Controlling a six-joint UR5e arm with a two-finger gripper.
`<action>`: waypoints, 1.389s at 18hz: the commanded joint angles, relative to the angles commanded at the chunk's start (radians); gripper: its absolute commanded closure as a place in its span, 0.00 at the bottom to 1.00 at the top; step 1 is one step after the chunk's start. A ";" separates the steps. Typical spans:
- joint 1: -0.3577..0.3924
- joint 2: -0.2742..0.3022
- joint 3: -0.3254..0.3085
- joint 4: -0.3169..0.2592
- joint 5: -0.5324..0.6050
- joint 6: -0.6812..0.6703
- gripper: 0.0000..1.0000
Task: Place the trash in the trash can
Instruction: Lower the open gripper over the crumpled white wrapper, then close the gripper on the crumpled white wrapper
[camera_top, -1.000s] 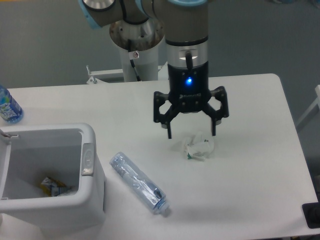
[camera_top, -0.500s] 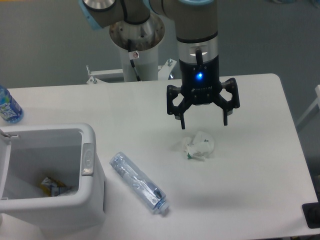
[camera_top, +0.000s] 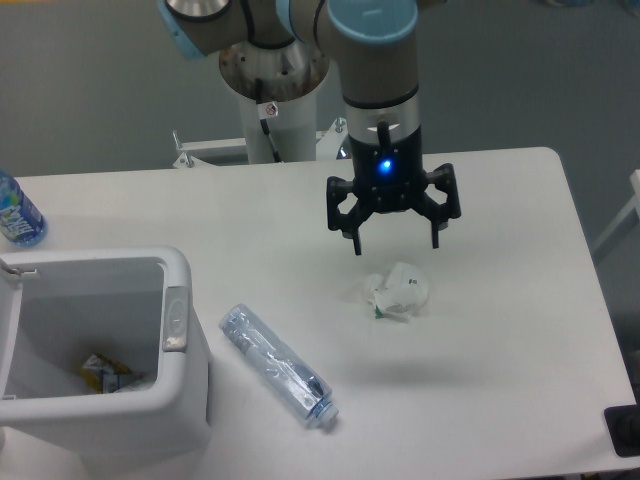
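The black two-finger gripper (camera_top: 395, 243) hangs with its jaws spread wide and nothing between them, raised above the white table (camera_top: 520, 330) and just behind the crumpled white wrapper with a green speck (camera_top: 396, 293), not touching it. That wrapper lies on the table's middle, somewhat toward the right edge. Toward the front edge, to the left of the wrapper and well apart from it, the long clear crushed plastic bottle (camera_top: 280, 367) lies on its side, slanted, its near end pointing at the front edge. Just beside the bottle, at the front left corner, stands the large white rectangular plastic bin with rounded corners (camera_top: 186, 400), a grey latch (camera_top: 174, 319) on its right wall; inside it a small yellowish scrap (camera_top: 107, 372) shows, too small to identify. At the left edge stands a blue-labelled bottle. By my judgement neither of the 2 pieces has been binned yet: both still need grasping, carrying and dropping, and the wrapper looks the likelier first.
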 joint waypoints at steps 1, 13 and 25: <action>0.000 -0.011 -0.017 0.000 0.018 0.052 0.00; 0.067 -0.181 -0.080 0.040 0.026 -0.260 0.00; 0.067 -0.314 -0.049 0.133 0.103 -0.417 0.00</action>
